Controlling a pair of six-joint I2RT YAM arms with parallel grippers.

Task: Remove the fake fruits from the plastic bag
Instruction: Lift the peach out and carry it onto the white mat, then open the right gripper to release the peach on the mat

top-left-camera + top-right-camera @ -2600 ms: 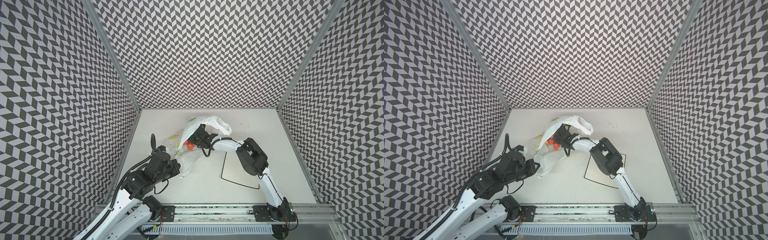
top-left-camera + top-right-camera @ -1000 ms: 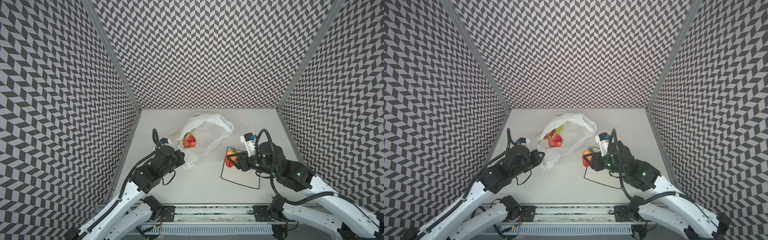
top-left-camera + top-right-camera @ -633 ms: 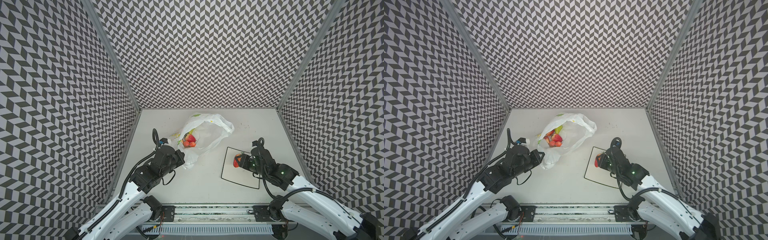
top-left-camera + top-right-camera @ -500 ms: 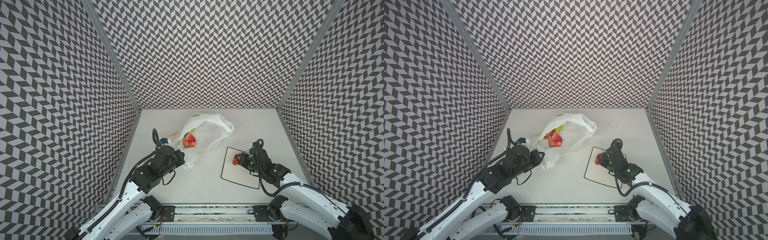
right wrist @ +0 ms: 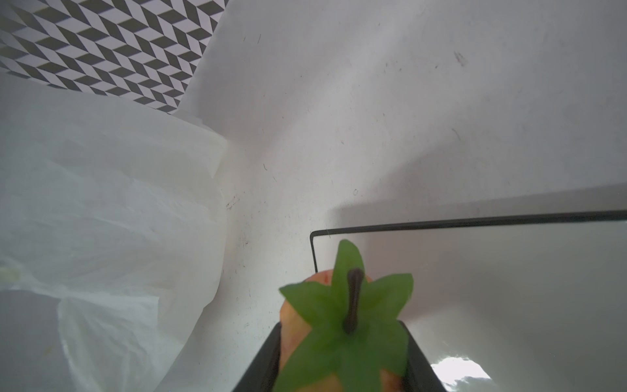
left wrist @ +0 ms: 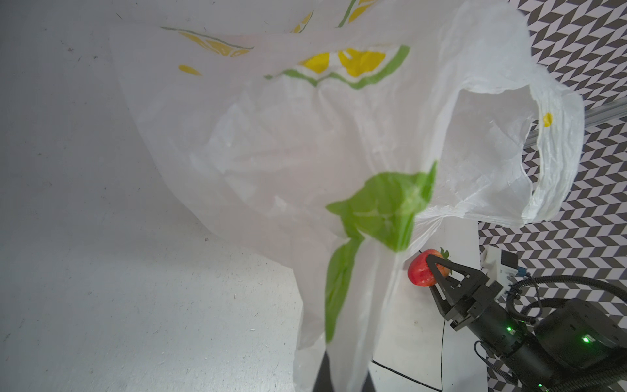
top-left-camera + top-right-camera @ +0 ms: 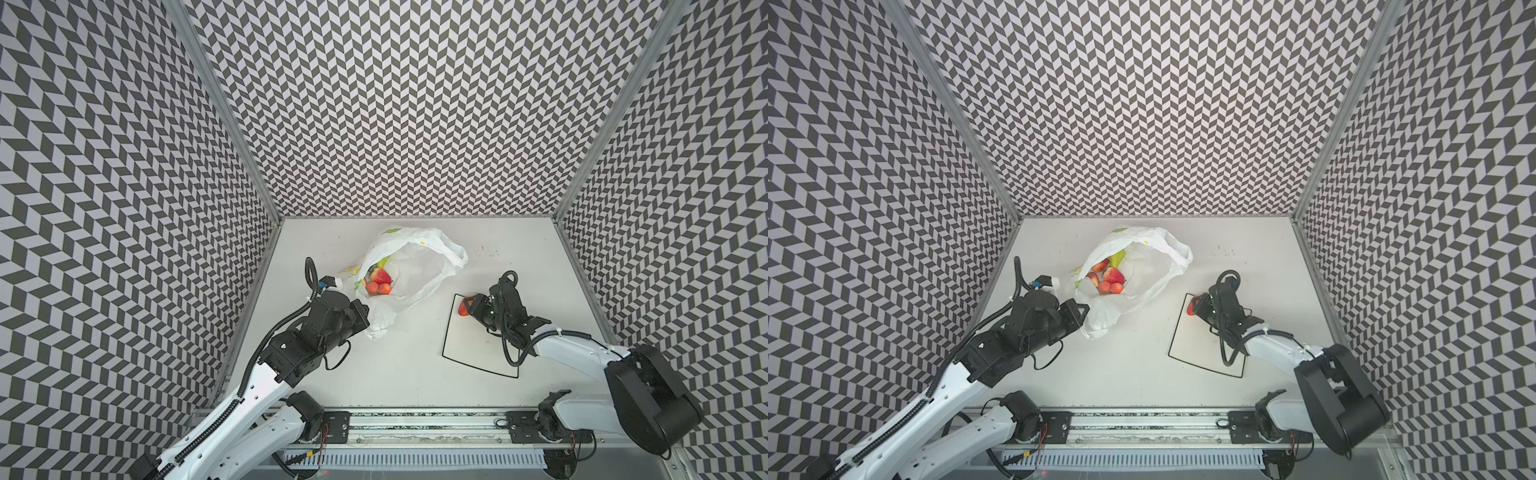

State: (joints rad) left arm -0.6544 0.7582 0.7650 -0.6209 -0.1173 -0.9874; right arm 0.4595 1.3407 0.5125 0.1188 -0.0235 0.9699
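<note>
The plastic bag (image 7: 419, 257) (image 7: 1142, 253) lies open at the table's back middle, white with lemon prints. Inside it, several fake fruits (image 7: 379, 282) (image 7: 1106, 281) show, red and orange, with a green one (image 7: 1118, 257) behind. My left gripper (image 7: 365, 312) (image 7: 1082, 311) (image 6: 342, 380) is shut on the bag's near edge (image 6: 346, 305). My right gripper (image 7: 468, 311) (image 7: 1195, 308) (image 5: 342, 356) is shut on a red fruit with a green cap (image 7: 464, 309) (image 7: 1191, 308) (image 6: 420, 269) (image 5: 346, 322), low over the far left corner of the plate (image 7: 446, 332) (image 7: 1173, 336) (image 5: 475, 220).
The square white black-rimmed plate lies flat to the right of the bag. Patterned walls (image 7: 415, 104) close the table on three sides. A metal rail (image 7: 415, 419) runs along the front edge.
My right gripper came out of the bag with the red fruit and moved right and down to the plate's corner. My left gripper kept hold of the bag.
</note>
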